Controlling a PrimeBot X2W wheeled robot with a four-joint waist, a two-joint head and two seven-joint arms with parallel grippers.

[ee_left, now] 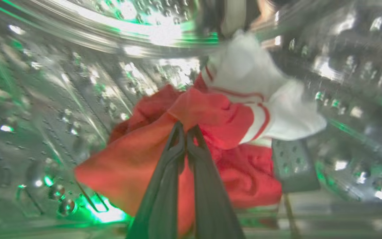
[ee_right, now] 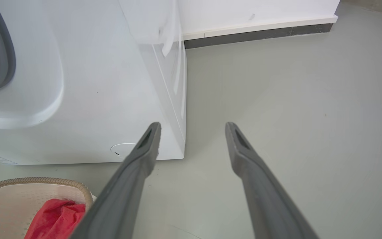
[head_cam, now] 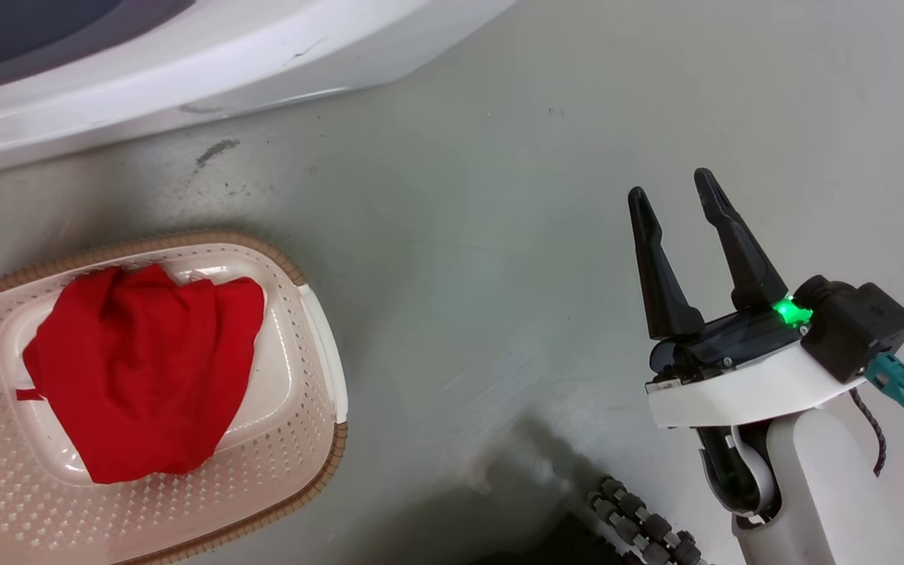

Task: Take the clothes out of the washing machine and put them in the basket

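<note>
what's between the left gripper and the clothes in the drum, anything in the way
Nothing visible. The left gripper is shut on a fold of the red clothes inside the washing machine, in direct contact. A grey drum paddle sits beside the pile, not in between.

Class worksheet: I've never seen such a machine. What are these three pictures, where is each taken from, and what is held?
A two-armed robot is emptying a washing machine. The head view looks down at the floor, where a basket holds one red garment; the right jaws stand open, empty. The left wrist view looks along the left jaws inside the steel drum: they are shut on red cloth beside a white, red-striped piece. The right wrist view looks past its jaws at the machine's front.
</note>
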